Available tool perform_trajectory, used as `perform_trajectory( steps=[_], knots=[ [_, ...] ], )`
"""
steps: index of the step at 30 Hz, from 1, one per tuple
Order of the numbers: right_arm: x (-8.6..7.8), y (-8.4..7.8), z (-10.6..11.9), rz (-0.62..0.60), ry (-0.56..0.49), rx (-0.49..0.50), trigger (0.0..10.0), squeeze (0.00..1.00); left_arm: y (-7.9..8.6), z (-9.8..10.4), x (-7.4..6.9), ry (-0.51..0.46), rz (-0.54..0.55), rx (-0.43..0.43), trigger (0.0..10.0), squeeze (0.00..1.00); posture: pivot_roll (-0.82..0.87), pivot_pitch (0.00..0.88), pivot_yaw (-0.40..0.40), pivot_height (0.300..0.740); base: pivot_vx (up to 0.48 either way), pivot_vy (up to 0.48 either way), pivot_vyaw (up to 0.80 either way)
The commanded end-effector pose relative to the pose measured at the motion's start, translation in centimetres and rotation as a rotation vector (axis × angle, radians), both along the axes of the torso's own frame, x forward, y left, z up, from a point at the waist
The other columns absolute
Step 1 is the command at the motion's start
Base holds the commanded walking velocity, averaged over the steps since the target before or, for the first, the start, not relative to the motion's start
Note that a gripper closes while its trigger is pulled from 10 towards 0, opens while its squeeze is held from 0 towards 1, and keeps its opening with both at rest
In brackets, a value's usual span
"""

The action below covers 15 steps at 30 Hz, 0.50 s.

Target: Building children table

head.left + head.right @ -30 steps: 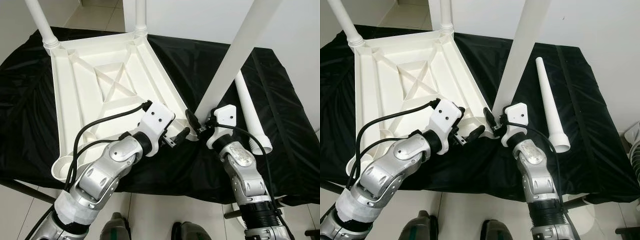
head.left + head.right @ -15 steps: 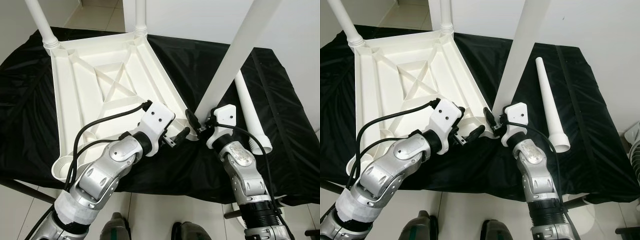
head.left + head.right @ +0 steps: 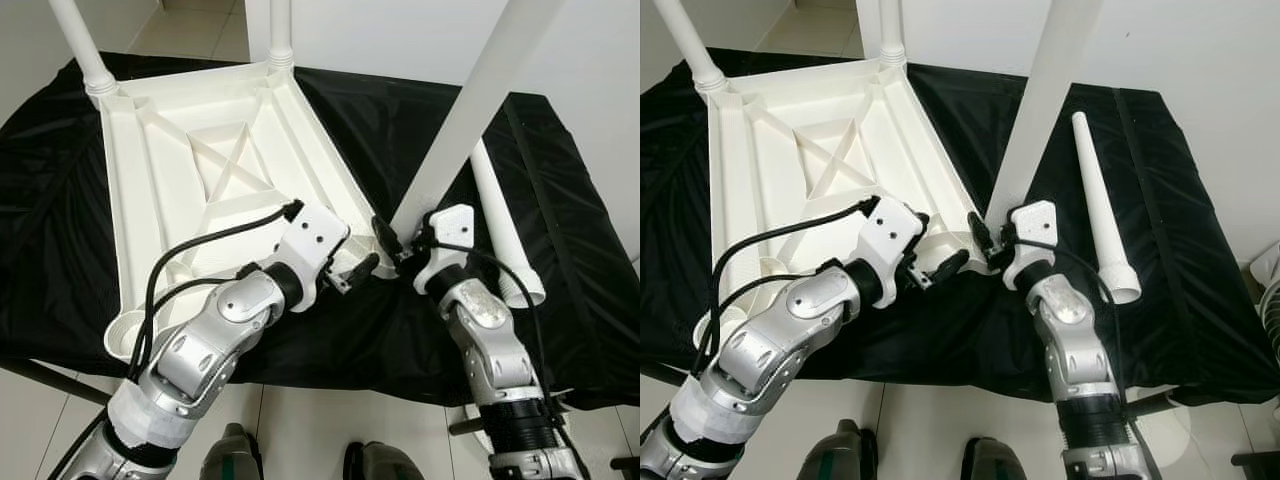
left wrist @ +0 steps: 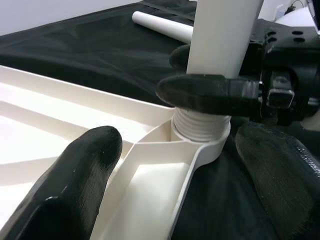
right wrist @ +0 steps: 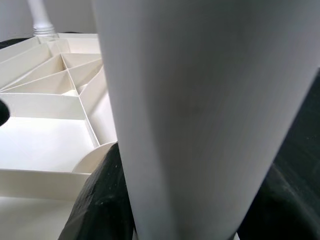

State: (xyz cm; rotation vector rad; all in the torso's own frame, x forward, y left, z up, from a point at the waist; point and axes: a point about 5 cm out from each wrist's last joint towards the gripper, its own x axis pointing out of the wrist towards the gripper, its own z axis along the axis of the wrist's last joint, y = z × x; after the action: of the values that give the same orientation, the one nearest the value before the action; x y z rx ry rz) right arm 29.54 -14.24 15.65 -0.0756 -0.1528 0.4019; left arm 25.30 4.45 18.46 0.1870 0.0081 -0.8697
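The white children's table (image 3: 200, 170) lies upside down on a black cloth. Two legs (image 3: 80, 45) (image 3: 281, 30) stand in its far corners. My right gripper (image 3: 392, 243) is shut on a third white leg (image 3: 470, 110), which stands tilted with its threaded end (image 4: 200, 125) in the near right corner socket. My left gripper (image 3: 352, 275) is open, its fingers (image 4: 85, 165) spread to either side of that same corner, just short of the socket. A fourth leg (image 3: 1095, 200) lies loose on the cloth to the right.
The near left corner socket (image 3: 125, 335) holds no leg. The black cloth (image 3: 560, 250) hangs over the front edge of the surface. White walls rise behind, and tiled floor shows below.
My right wrist and the foot of the held leg have edged very slightly away from me. My left arm and the table have stayed where they were.
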Motion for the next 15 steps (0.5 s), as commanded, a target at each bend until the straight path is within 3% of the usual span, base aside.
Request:
perform_trajectory(
  steps=[1, 8, 15],
  knots=[
    [0.2, -0.6, -0.1, -0.041, 0.028, 0.040, 10.0, 0.00, -0.1, 0.1, -0.3, 0.009, -0.063, 0.011, 10.0, 0.00, 0.08, 0.105, -0.003, 0.740, 0.000, 0.000, 0.00],
    [0.6, -0.7, 3.1, -0.043, -0.068, 0.120, 10.0, 0.00, 0.0, 0.1, -0.1, 0.009, -0.055, 0.012, 10.0, 0.00, 0.07, 0.100, -0.007, 0.740, 0.000, 0.000, 0.00],
    [0.6, -0.8, 4.4, -0.036, -0.103, 0.182, 10.0, 0.00, 0.1, 0.1, 0.0, 0.006, -0.049, 0.013, 10.0, 0.00, 0.07, 0.097, -0.009, 0.740, 0.000, 0.000, 0.00]
  ],
)
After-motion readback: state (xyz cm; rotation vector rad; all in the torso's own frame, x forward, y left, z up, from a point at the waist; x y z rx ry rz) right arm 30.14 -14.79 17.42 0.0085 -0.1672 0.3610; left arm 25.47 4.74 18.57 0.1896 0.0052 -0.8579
